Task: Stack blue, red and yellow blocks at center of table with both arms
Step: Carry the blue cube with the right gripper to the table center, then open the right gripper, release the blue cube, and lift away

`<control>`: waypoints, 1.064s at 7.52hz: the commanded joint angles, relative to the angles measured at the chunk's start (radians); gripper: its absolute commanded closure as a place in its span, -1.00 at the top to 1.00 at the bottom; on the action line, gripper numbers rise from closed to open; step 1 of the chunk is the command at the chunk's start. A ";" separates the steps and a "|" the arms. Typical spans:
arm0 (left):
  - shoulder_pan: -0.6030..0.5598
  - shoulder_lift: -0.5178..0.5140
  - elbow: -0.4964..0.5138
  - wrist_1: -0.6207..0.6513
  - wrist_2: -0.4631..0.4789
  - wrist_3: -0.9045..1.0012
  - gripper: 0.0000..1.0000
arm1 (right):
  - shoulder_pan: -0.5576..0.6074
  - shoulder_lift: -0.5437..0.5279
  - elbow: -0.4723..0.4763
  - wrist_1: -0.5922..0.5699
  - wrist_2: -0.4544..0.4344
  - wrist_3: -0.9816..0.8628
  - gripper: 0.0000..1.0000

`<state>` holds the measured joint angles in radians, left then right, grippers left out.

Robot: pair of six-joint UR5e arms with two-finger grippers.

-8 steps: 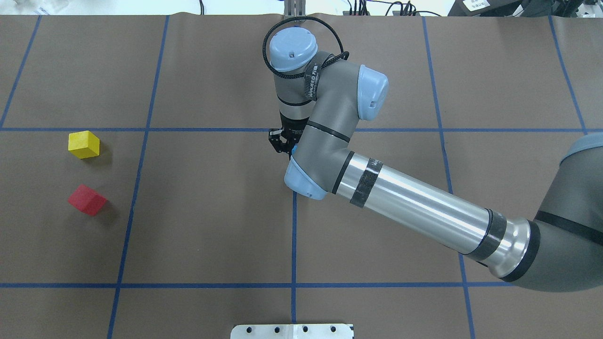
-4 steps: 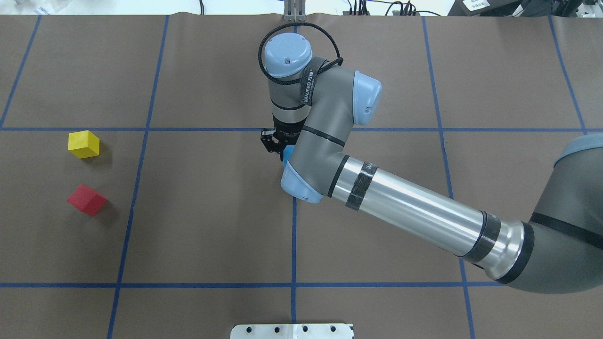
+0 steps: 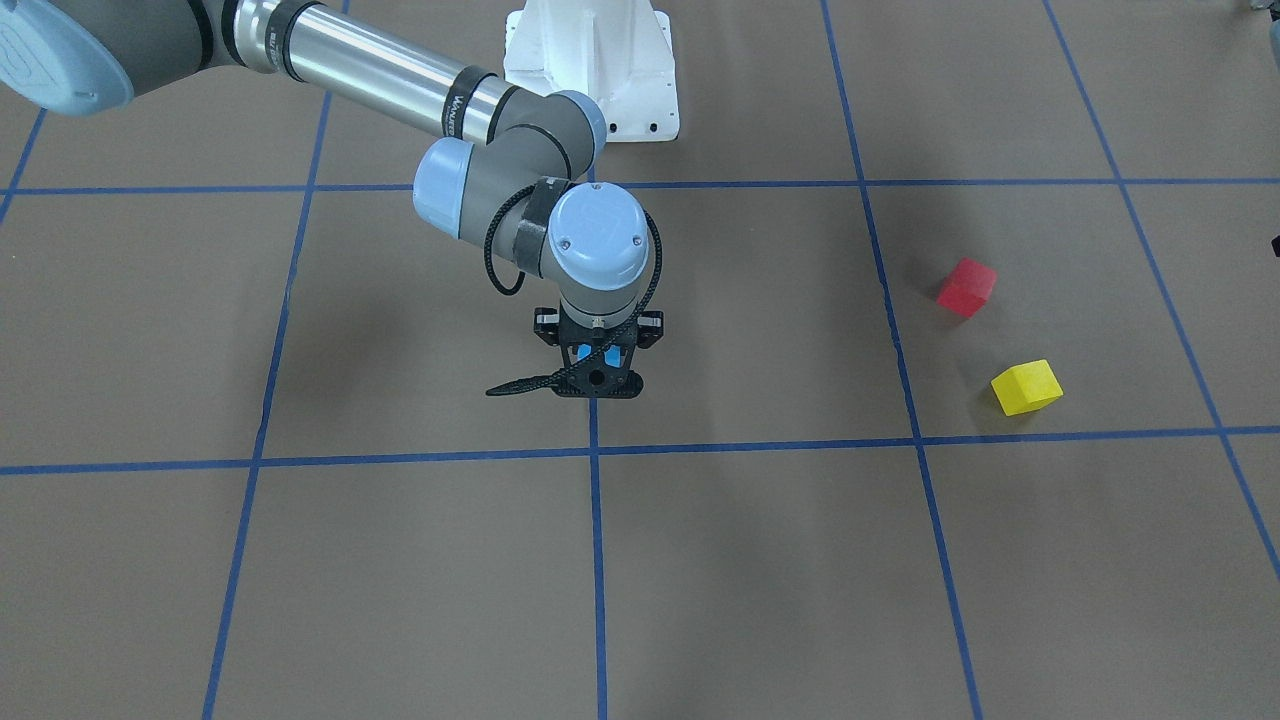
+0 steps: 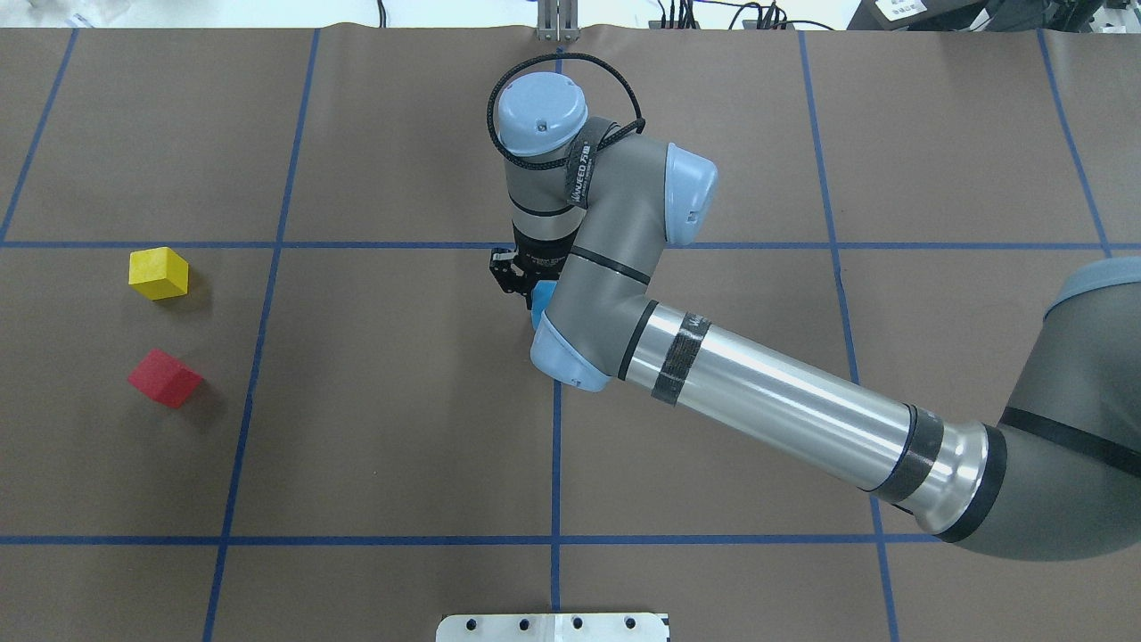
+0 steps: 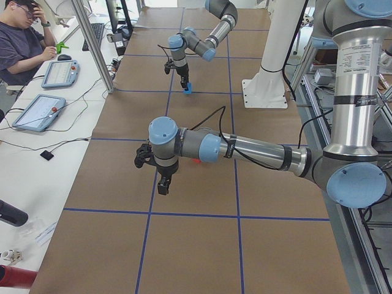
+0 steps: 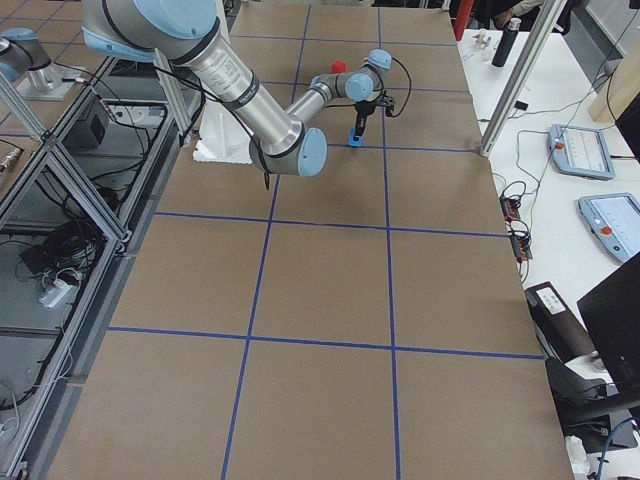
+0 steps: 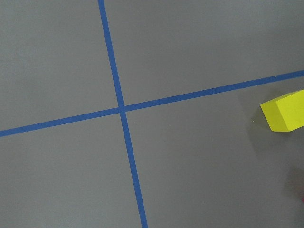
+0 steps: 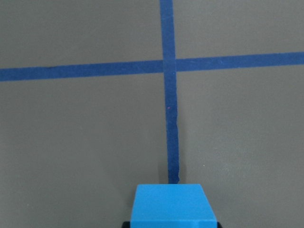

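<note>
Near the worktop's (image 4: pixel 401 428) centre cross, the right claw (image 3: pixel 597 372) grips the blue block (image 8: pixel 169 204), having edged slightly toward the robot's left this past second: final positioning, I judge. Both red block (image 4: pixel 163 378) and yellow block (image 4: pixel 159 273) lie unmoved; whether the left claw (image 5: pixel 160 184) is open I cannot tell.

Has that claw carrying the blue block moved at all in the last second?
Yes. In the overhead view the right gripper with the blue block has slid a little leftward, away from the centre tape line, toward the robot's left side.
</note>
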<state>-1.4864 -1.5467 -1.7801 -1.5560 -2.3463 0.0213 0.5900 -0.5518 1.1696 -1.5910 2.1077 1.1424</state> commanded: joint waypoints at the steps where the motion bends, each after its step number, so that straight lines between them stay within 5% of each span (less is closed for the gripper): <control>1: 0.000 -0.006 -0.001 0.008 -0.001 -0.007 1.00 | 0.001 -0.002 0.008 0.000 0.000 -0.003 0.97; 5: 0.003 -0.027 -0.034 0.001 0.001 -0.137 1.00 | 0.066 -0.043 0.112 -0.012 0.004 -0.013 0.98; 8: 0.202 -0.029 -0.207 0.001 0.015 -0.520 1.00 | 0.235 -0.332 0.368 -0.066 0.011 -0.304 0.98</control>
<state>-1.3720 -1.5758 -1.9170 -1.5539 -2.3363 -0.3423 0.7483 -0.7618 1.4406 -1.6396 2.1152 0.9809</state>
